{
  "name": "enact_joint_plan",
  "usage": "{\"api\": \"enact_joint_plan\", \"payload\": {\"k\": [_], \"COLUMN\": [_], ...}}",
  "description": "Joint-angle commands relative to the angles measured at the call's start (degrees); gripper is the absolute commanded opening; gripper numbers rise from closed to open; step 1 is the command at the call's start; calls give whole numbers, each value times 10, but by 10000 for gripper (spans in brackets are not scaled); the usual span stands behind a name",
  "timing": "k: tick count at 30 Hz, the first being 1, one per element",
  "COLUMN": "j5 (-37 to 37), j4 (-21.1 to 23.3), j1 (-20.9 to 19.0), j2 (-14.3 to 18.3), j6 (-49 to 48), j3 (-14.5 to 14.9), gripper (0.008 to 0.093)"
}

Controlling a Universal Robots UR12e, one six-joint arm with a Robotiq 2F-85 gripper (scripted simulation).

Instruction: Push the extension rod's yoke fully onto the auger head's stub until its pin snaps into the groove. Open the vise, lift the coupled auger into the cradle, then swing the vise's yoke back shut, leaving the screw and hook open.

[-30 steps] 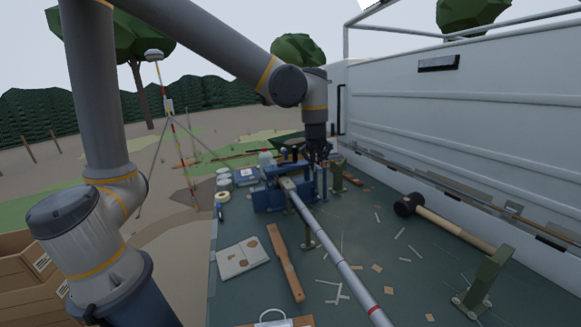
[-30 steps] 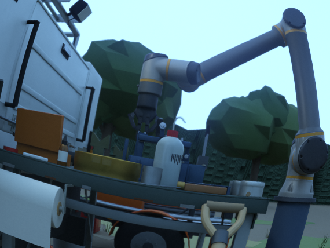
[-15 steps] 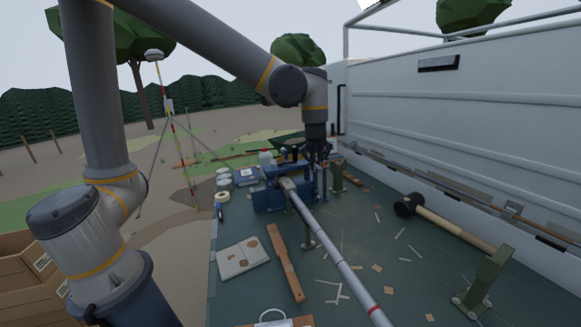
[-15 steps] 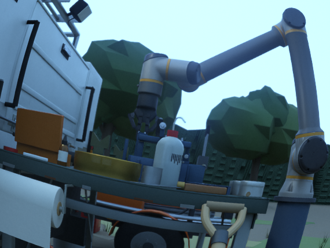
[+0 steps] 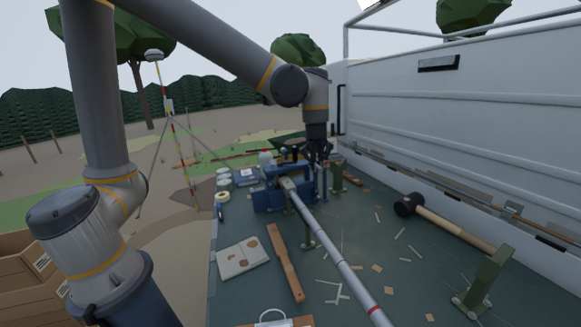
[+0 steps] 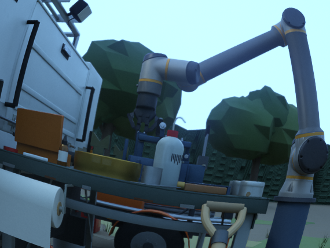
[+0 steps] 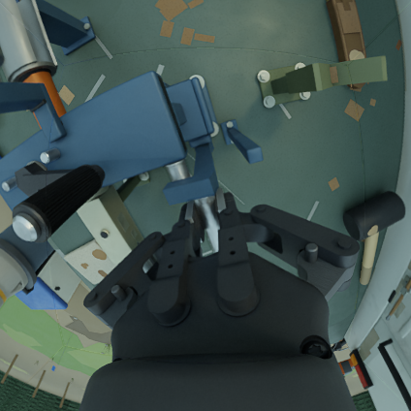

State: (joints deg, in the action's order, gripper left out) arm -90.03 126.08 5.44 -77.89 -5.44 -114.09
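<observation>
At the far end of the green truck bed the blue vise (image 5: 283, 184) (image 7: 111, 131) stands bolted down, with the grey extension rod (image 5: 333, 254) running out of it toward the near edge on low stands. The rod's end and an orange part (image 7: 51, 92) show beside the vise body in the wrist camera. A thin steel piece (image 7: 208, 218) at the vise's blue bracket (image 7: 194, 181) shows between the fingers of my empty gripper (image 7: 207, 213) (image 5: 316, 156) (image 6: 144, 123), which hangs straight down over the vise's top. A black knurled screw handle (image 7: 58, 201) juts out to the left. The auger head's stub is hidden.
The white truck wall (image 5: 454, 127) closes the right side. Green cradle posts (image 5: 338, 175) (image 5: 483, 281) stand by it, with a black mallet (image 5: 447, 222) between them. A wooden stake (image 5: 286, 263), a stained notebook (image 5: 240, 256), a white bottle (image 6: 168, 158) and tape rolls lie left of the rod.
</observation>
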Motion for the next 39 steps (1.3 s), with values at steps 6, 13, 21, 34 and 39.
{"api": "enact_joint_plan", "payload": {"k": [6, 13, 21, 34, 39], "j5": [0, 0, 0, 0, 0], "j4": [1, 0, -1, -2, -2], "j1": [0, 0, -1, -1, -2], "j2": [2, 6, 10, 18, 20], "j6": [0, 1, 1, 1, 2], "j3": [4, 8, 14, 22, 24], "gripper": [80, 80, 80, 80, 80]}}
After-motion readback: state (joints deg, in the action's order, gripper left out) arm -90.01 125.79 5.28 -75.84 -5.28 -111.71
